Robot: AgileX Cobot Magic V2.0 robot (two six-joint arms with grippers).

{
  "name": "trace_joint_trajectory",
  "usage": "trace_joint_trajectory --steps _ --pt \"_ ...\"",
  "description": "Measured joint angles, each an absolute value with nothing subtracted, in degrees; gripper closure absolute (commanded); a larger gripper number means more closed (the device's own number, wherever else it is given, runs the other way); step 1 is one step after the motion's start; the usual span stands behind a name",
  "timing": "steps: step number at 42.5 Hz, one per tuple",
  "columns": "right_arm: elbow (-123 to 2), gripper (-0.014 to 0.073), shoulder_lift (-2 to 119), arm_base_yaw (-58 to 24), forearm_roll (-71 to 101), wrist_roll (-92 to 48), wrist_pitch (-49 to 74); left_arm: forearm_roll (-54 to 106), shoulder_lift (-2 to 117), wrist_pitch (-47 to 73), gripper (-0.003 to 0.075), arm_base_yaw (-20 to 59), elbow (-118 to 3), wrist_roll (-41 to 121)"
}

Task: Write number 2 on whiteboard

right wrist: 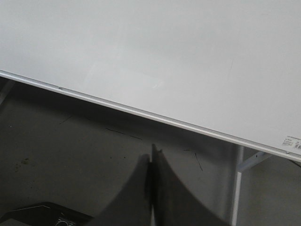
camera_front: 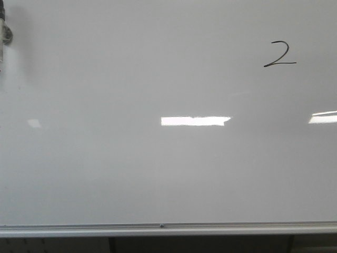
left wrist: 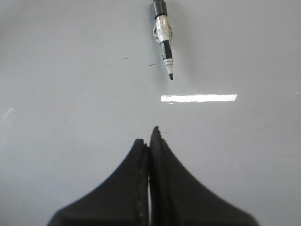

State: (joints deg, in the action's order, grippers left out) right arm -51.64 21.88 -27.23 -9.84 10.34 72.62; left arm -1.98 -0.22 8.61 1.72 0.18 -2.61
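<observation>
Lying on whiteboard [left wrist: 70, 94]: marker [left wrist: 163, 37], beyond closed left tool [left wrist: 150, 136].

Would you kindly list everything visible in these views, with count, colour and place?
whiteboard: one, glossy white-grey, fills the front view.
bottom rail: one, silver, along the board's lower edge.
number 2: one, thin black, upper right of the board.
marker: one, black and white, uncapped, seen in the left wrist view, ahead of the left gripper and apart from it.
board stand leg: one, pale metal, below the rail.
left gripper: one, black, shut, empty.
right gripper: one, black, shut, empty.
</observation>
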Motion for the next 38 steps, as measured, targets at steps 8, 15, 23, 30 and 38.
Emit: trace_joint_trajectory --steps 8,15,23,30,38 --pt "-51.6 0.0663 21.9 -27.2 -9.8 10.3 72.6 -3.0 -0.2 6.2 0.0741 1.7 0.2 -4.3" --pt "-51.6 0.0663 21.9 -27.2 -9.8 10.3 72.6 -3.0 -0.2 3.0 0.0741 2.0 0.2 -4.0" --pt "-51.6 0.0663 21.9 -27.2 -9.8 10.3 72.6 -2.7 -0.2 2.7 0.0741 2.0 0.2 -3.5" --pt "-51.6 0.0663 21.9 -27.2 -9.8 10.3 72.6 -2.6 -0.2 2.6 0.0741 2.0 0.2 -3.3" --pt "-51.6 0.0663 21.9 -27.2 -9.8 10.3 72.6 -2.6 -0.2 2.6 0.0741 2.0 0.2 -3.0"
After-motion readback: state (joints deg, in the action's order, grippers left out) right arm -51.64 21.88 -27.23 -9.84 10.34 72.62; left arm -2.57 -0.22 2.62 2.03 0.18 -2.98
